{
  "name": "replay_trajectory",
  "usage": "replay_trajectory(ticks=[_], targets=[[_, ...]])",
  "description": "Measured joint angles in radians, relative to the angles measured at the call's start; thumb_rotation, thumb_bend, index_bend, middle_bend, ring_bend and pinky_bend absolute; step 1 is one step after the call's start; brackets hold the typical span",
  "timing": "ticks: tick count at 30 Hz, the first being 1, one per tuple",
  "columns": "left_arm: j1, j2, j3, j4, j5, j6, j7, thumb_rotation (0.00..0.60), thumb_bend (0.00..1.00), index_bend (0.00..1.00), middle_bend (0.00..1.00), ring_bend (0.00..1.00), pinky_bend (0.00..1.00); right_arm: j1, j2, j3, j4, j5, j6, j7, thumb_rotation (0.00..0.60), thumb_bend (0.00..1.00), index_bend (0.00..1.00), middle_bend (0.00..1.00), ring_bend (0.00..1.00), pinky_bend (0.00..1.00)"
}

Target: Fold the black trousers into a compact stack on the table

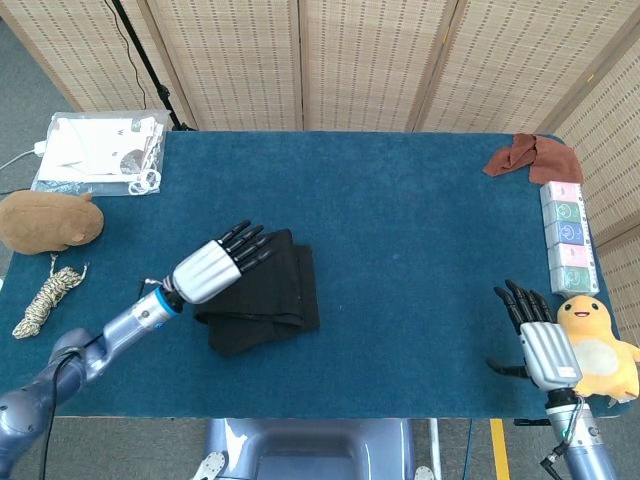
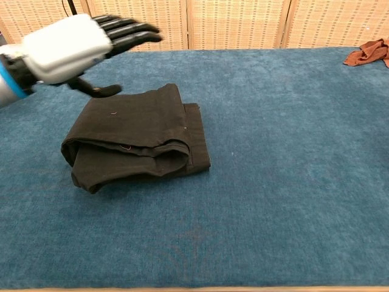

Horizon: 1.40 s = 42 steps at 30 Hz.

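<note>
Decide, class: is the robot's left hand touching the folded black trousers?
Apart. In the chest view, the left hand hovers open above the folded black trousers, with blue table carpet visible between the fingers and the cloth.

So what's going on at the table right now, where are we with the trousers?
The black fabric trousers already lie folded in a compact stack on the blue carpeted table. The left robot hand is over the stack's left edge with fingers straight and apart, holding nothing; the chest view shows it raised above the cloth. The right robot hand is open too, far to the right, beside a yellow plush duck.
</note>
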Motion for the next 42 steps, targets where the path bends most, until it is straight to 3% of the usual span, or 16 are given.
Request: replay_trajectory(ticks=[5, 11, 20, 24, 32, 42], targets=[[0.116, 0.036, 0.045, 0.042, 0.003, 0.023, -0.12, 0.6, 0.31, 0.04, 0.09, 0.09, 0.15, 0.005, -0.01, -0.002, 0.005, 0.004, -0.011, -0.014, 0.6, 0.03, 0.0, 0.0, 0.0, 0.0], [0.177, 0.011, 0.074, 0.155, 0.009, 0.01, -0.199, 0.6, 0.31, 0.03, 0.09, 0.09, 0.15, 0.007, -0.017, -0.005, 0.005, 0.005, -0.016, -0.025, 0.6, 0.03, 0.0, 0.0, 0.0, 0.0], [0.204, -0.054, 0.09, 0.265, 0.026, -0.017, -0.255, 0.6, 0.31, 0.01, 0.08, 0.09, 0.14, 0.007, -0.015, -0.004, 0.004, 0.011, -0.018, -0.024, 0.6, 0.03, 0.0, 0.0, 0.0, 0.0], [0.21, -0.06, 0.098, 0.279, 0.033, -0.03, -0.271, 0.6, 0.3, 0.0, 0.06, 0.06, 0.08, 0.007, -0.013, -0.004, 0.004, 0.013, -0.021, -0.019, 0.6, 0.03, 0.0, 0.0, 0.0, 0.0], [0.221, -0.072, 0.121, 0.303, 0.055, -0.055, -0.282, 0.6, 0.3, 0.0, 0.06, 0.05, 0.05, 0.01, -0.003, -0.009, -0.005, 0.01, -0.033, 0.0, 0.6, 0.03, 0.0, 0.0, 0.0, 0.0], [0.225, -0.139, 0.12, 0.33, 0.057, -0.084, -0.262, 0.6, 0.31, 0.06, 0.17, 0.07, 0.05, 0.009, -0.002, -0.009, -0.006, 0.008, -0.031, 0.001, 0.6, 0.03, 0.0, 0.0, 0.0, 0.0]])
